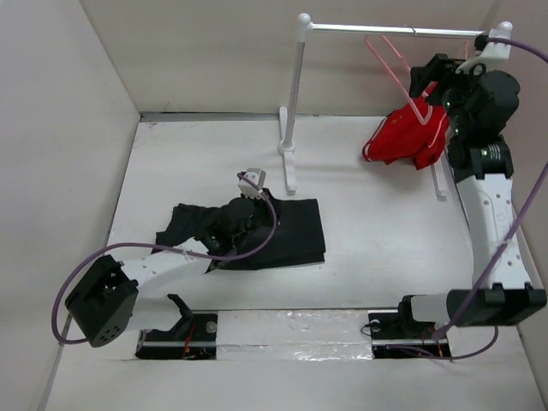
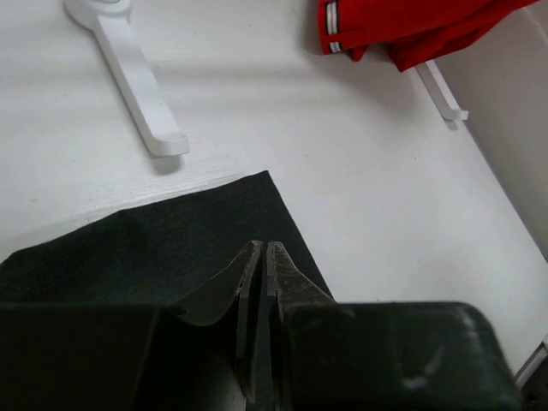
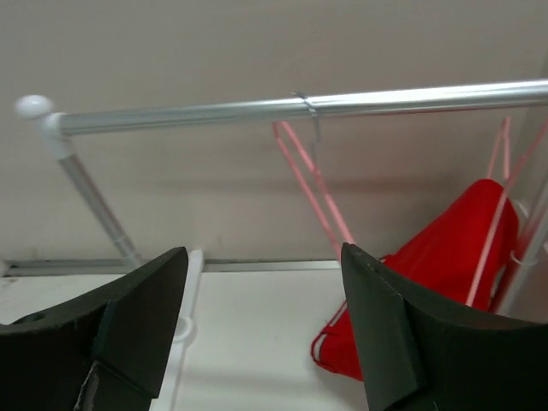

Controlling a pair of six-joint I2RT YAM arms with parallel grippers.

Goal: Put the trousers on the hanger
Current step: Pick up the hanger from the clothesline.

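Two arms and one pair of black trousers on the desk.
The trousers [image 1: 291, 227] lie flat toward the near edge of the desk [image 1: 377, 231], a bit left of the middle. The left pincer [image 2: 261, 247] is right over them, clenched tight; I cannot tell if cloth is caught in it. The pink hanger [image 1: 387, 58] hangs on the rail [image 1: 360, 28] over the far edge, beside a red top [image 1: 407, 137]. The right pincer [image 3: 261, 257] is up by the far right corner, spread wide, holding nothing.
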